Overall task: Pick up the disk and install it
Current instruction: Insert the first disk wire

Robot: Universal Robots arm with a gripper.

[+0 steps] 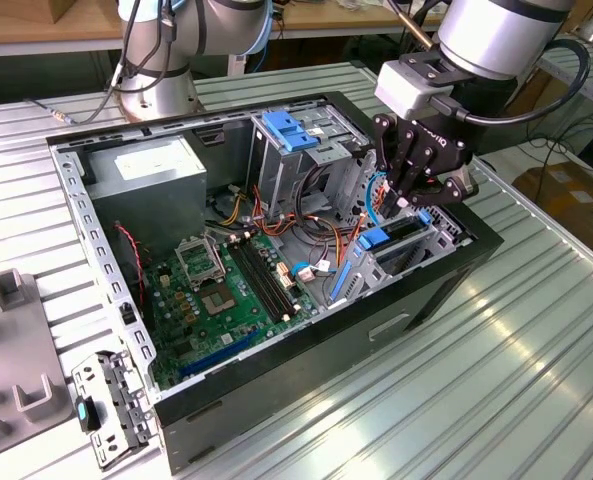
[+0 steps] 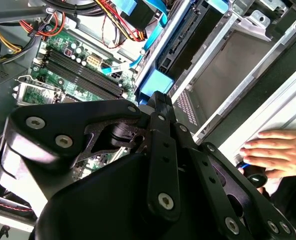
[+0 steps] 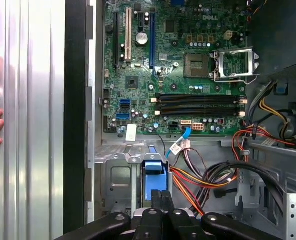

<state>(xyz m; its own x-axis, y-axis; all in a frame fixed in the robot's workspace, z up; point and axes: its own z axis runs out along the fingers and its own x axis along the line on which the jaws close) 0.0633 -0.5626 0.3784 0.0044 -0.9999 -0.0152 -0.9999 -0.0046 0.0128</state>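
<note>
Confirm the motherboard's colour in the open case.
Green. The motherboard shows best in the first wrist view.

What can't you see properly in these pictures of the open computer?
- Silver hard drive with blue side rails: its label and most of its body are hidden inside the grey metal drive cage, first wrist view.
- Person's hand: cut off by the picture's edge, second wrist view; the small dark thing under it is too covered to name.
- Green motherboard: partly hidden behind the black gripper, second wrist view.
</note>
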